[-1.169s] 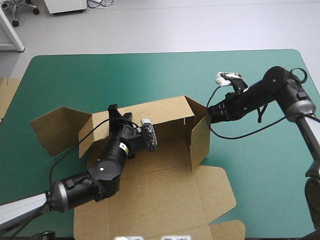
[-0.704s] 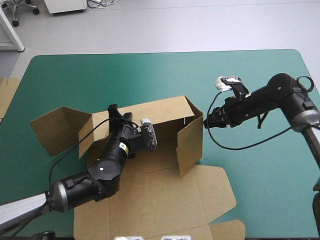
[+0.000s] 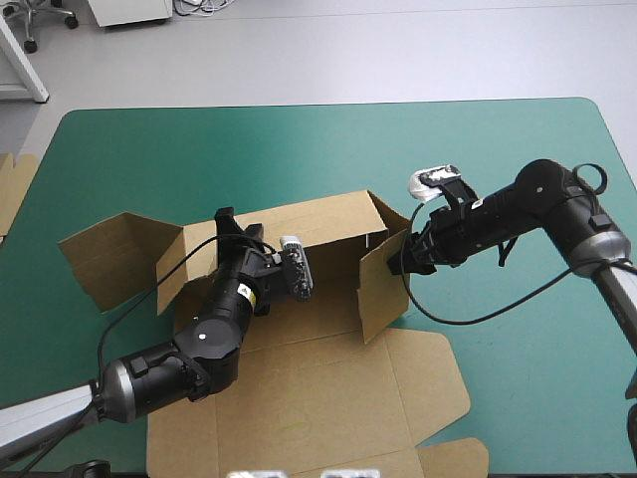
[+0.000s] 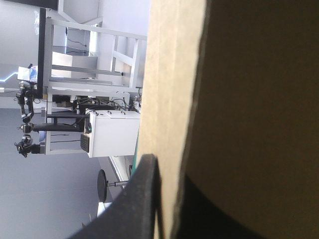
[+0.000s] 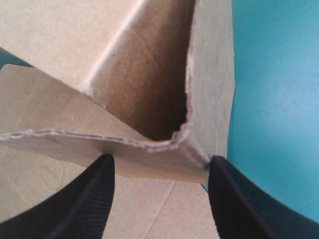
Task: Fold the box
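The brown box (image 3: pixel 299 388) lies partly raised mid-table, its back wall (image 3: pixel 318 227) upright and its lid flat toward the front edge. My left gripper (image 3: pixel 227 221) is shut on the back wall's top edge near its left end; in the left wrist view the board (image 4: pixel 249 99) runs between the black fingers (image 4: pixel 144 199). My right gripper (image 3: pixel 396 261) stands open against the raised right side flap (image 3: pixel 383 289). In the right wrist view the flap's folded corner (image 5: pixel 187 132) sits just ahead of the right gripper (image 5: pixel 160 162), between its spread fingers.
The box's left flaps (image 3: pixel 109 254) spread over the teal-green cover (image 3: pixel 299 149). An edge of more brown board (image 3: pixel 12 189) shows at the table's left edge. Small flaps (image 3: pixel 438 383) lie flat at the front right.
My right gripper has moved left and toward the box, up against the right side flap, which has swung inward from its earlier position. The left arm has not moved.
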